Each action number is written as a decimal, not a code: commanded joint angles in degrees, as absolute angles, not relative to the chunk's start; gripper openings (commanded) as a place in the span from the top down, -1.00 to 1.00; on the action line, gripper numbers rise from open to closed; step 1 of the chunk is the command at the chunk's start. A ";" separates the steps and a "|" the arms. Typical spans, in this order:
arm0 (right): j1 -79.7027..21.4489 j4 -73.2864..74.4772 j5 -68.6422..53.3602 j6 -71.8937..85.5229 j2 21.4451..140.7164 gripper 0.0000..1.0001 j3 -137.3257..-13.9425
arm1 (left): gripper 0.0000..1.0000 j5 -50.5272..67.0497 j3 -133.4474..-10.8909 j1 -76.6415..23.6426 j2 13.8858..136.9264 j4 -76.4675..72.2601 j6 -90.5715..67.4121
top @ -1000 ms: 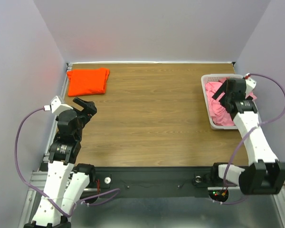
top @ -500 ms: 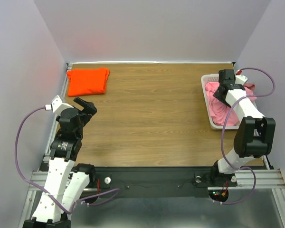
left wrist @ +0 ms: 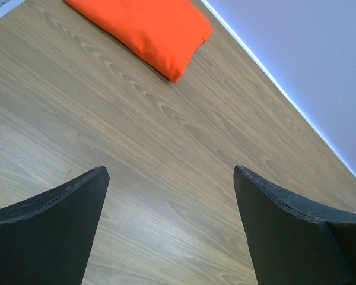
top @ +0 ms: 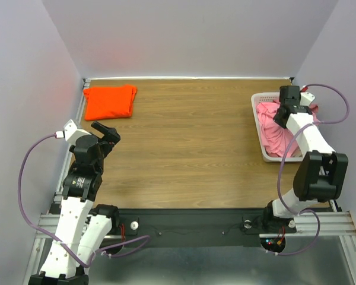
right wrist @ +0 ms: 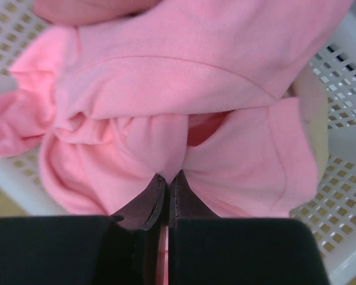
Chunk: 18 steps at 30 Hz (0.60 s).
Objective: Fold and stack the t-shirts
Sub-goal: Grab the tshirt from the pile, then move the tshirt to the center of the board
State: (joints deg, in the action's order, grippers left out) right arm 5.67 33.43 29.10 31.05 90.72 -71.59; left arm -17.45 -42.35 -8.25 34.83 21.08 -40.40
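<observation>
**Right arm pinching the pink tee in the basket, left arm parked open**

The right gripper (right wrist: 166,181) is down in the white mesh basket (top: 262,101) at the far right of the table (top: 190,154). In the right wrist view its two fingers are squeezed together with a fold of the pink t-shirt (right wrist: 184,89) caught between the tips, so it's clamped on the fabric. The pink tee is a crumpled heap that fills most of the basket, with a sleeve hem hanging open on the right side of that view. A bit of darker rose cloth (right wrist: 89,9) sits at the very top edge and a sliver of cream cloth (right wrist: 315,113) shows against the basket wall. I can't tell if those are separate shirts.

The orange t-shirt (top: 110,101) is over in the far left corner of the table, folded into a neat flat rectangle, well apart from the basket.

The left gripper (top: 107,132) hangs over the near left part of the table with its fingers spread wide. In the left wrist view you just see wood grain between the two black fingertips, and the folded orange tee lies further out, toward the far edge. It isn't touching the cloth.

From the top camera, the right arm reaches out along the right edge of the table to the basket.
</observation>
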 commanded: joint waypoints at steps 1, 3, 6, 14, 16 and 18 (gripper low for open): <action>6.15 30.23 29.09 30.15 81.32 0.99 -73.74 | -0.97 -18.81 -42.54 -8.26 34.89 20.39 -40.61; 6.15 30.32 29.27 29.88 78.94 0.99 -74.35 | -0.97 -18.81 -42.54 -8.17 34.89 20.48 -40.69; 6.15 30.41 29.09 29.53 74.54 0.99 -76.54 | -0.97 -19.60 -42.10 -8.26 34.89 20.04 -41.13; 6.15 30.23 2.76 25.93 72.86 0.99 -98.86 | -0.97 -19.69 -41.84 -8.26 35.42 19.95 -41.40; 6.15 30.32 -11.07 26.37 75.58 0.99 -103.25 | -0.97 -19.60 -42.01 -8.17 35.68 19.86 -41.31; 5.63 30.58 -20.70 26.81 80.21 0.99 -109.23 | -0.97 -19.43 -42.10 -8.17 35.86 19.86 -41.13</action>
